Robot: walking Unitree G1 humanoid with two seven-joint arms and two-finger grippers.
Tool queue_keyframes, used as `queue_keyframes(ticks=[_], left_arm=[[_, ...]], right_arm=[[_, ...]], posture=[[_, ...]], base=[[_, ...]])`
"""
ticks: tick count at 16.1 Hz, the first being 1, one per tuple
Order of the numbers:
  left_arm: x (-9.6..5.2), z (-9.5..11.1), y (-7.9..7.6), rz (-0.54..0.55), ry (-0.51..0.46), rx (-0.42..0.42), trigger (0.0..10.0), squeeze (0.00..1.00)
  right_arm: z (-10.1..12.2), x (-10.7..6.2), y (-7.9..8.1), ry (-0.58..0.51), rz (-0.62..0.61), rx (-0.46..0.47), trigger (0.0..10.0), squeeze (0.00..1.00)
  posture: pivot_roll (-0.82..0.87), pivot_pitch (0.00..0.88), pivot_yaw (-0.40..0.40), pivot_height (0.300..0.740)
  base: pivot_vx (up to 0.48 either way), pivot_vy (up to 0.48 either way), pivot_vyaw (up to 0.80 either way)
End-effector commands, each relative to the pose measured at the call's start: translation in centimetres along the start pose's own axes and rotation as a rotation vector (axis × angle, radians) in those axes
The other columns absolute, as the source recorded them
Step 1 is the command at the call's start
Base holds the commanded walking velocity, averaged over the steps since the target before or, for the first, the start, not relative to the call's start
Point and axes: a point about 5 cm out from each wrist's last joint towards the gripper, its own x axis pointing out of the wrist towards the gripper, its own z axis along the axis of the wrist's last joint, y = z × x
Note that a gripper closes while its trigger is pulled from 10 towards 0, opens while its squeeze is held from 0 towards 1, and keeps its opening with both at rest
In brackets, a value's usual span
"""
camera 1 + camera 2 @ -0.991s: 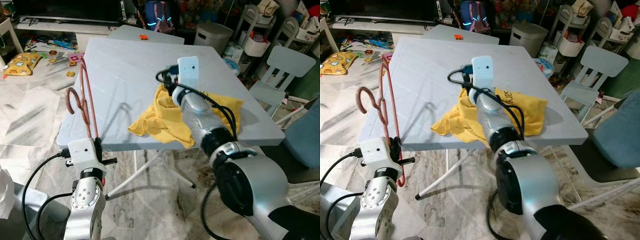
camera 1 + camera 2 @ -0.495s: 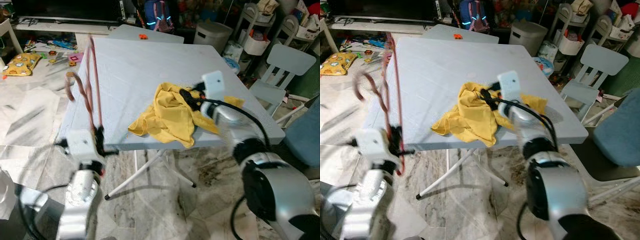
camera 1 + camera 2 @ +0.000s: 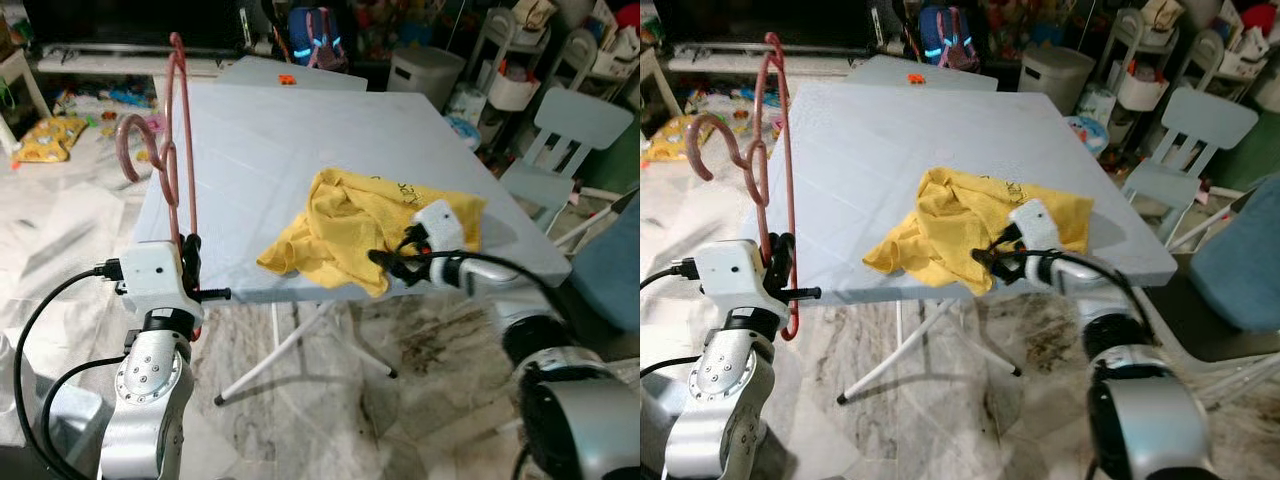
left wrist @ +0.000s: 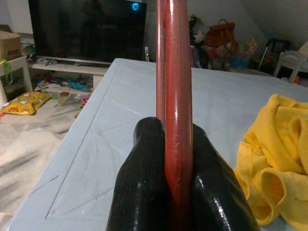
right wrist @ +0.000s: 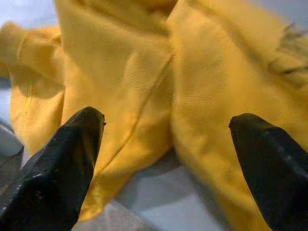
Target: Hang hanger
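Head cam: left gripper (image 3: 188, 262) is clamping the red hanger (image 3: 178, 150), holding it upright at the table (image 3: 250, 130) front-left corner.

L wrist: fingers (image 4: 139, 192) are pinching tight on the hanger rod.

R wrist: right gripper (image 5: 168, 159) is gaping wide, holding nothing, just over the yellow cloth (image 5: 144, 72).

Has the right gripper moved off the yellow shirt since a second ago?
No. The right gripper has come down to the yellow shirt's near side, still over it, open.

Glossy red hanger (image 4: 177, 96) — soft yellow cloth (image 3: 355, 225).
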Motion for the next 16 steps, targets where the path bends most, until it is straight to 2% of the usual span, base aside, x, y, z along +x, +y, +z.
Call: queue_keyframes(ticks=[1, 4, 6, 12, 16], left_arm=[[0.2, 0.9, -0.5, -0.013, -0.029, -0.011, 10.0, 0.0], [0.3, 1.0, -0.6, -0.023, -0.031, -0.015, 10.0, 0.0], [0.4, 1.0, -0.6, -0.026, -0.03, -0.018, 10.0, 0.0], [0.5, 1.0, -0.8, -0.035, -0.025, -0.022, 10.0, 0.0], [0.4, 1.0, -0.8, -0.037, -0.024, -0.025, 10.0, 0.0]], right_arm=[[0.4, -0.6, -0.4, -0.007, 0.035, 0.005, 10.0, 1.0], [-0.2, -0.9, 0.0, 0.049, 0.131, 0.008, 10.0, 1.0], [-1.4, -0.9, 1.0, 0.096, 0.19, 0.011, 10.0, 1.0], [-3.1, -1.2, 1.9, 0.169, 0.241, 0.01, 10.0, 1.0], [-4.0, -0.9, 3.2, 0.212, 0.29, 0.0, 10.0, 1.0]], posture=[[-0.02, 0.0, -0.092, 0.74], [-0.01, 0.0, -0.09, 0.74], [-0.01, 0.0, -0.091, 0.74], [-0.01, 0.0, -0.087, 0.74], [0.0, 0.0, -0.092, 0.74]], base=[[0.368, 0.0, 0.0], [0.377, 0.0, 0.0], [0.381, 0.0, 0.0], [0.333, 0.0, 0.0], [0.314, 0.0, 0.0]])
